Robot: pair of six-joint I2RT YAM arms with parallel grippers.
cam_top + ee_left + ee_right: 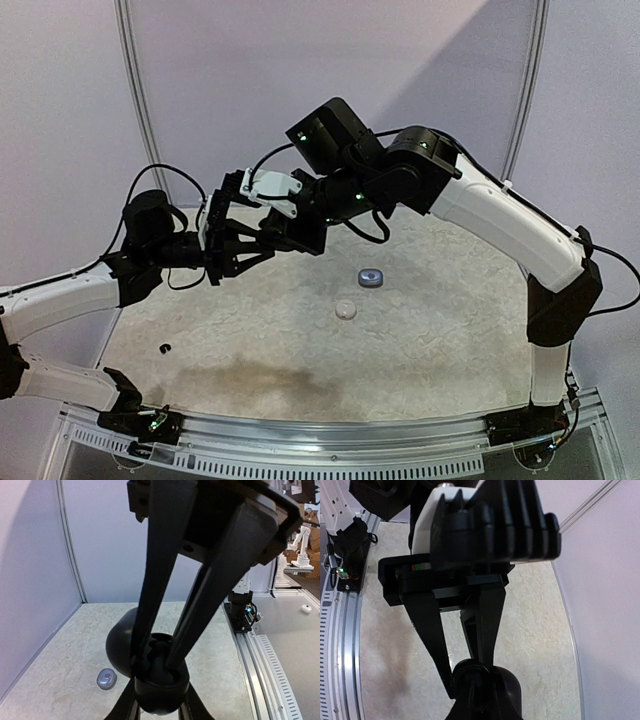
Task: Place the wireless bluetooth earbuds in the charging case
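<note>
fingers (432, 640) of the left gripper (467, 672) are closed on a black charging case (160, 697). in the left wrist view they stand at both sides of its round body and hold it in the air, above the table (450, 330). behind the body rises a bigger black dome (120, 650), which looks like the opened lid. the fingers (150, 580) of the right gripper (156, 656) come from the opposite side, and their tips arrive just at the open top of the case, touching it or almost touching. the tips are very near to each other, but all is black on black there, so i cannot tell if they are closed, a little open, or pinching something small. in the top view both grippers meet left of the table's middle, the two arms reaching to each other from their sides.

one black earbud (164, 348), very tiny, lies on the table at the near left side, well apart from the grippers. a grey case (371, 278) lies near the middle of the table. a white case (346, 309) lies just beside it, a little closer to the bases and not touching it. a darker patch (250, 375) shows on the table surface between the earbud and the white case.
</note>
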